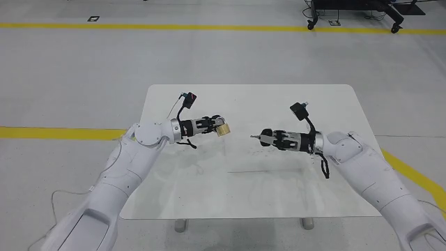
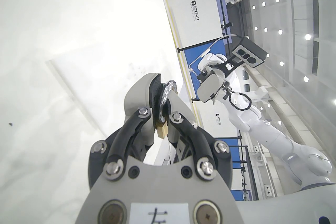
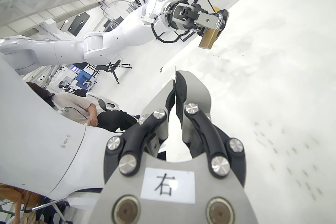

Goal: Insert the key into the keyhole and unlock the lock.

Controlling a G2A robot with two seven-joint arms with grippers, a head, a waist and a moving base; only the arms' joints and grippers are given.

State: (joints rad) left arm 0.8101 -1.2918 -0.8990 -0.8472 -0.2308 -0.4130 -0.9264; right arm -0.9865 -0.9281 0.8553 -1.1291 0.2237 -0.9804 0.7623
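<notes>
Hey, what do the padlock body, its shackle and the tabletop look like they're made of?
Padlock body: likely brass, going by its dull golden-yellow colour and brushed look.
Shackle: probably steel, bright silver and shiny.
Tabletop: smooth white surface with grey scuff marks. It may be laminate or painted board, but the look leaves it open.

Top camera overlooks the table (image 1: 293, 188); both wrist cameras face each other.

Over the white table (image 1: 293, 181), the left gripper (image 1: 216, 126) holds the brass lock (image 1: 224, 130) in its jaws. Facing it, the right gripper (image 1: 265, 138) grips the thin key (image 1: 255, 137), which stays apart from the lock.
</notes>
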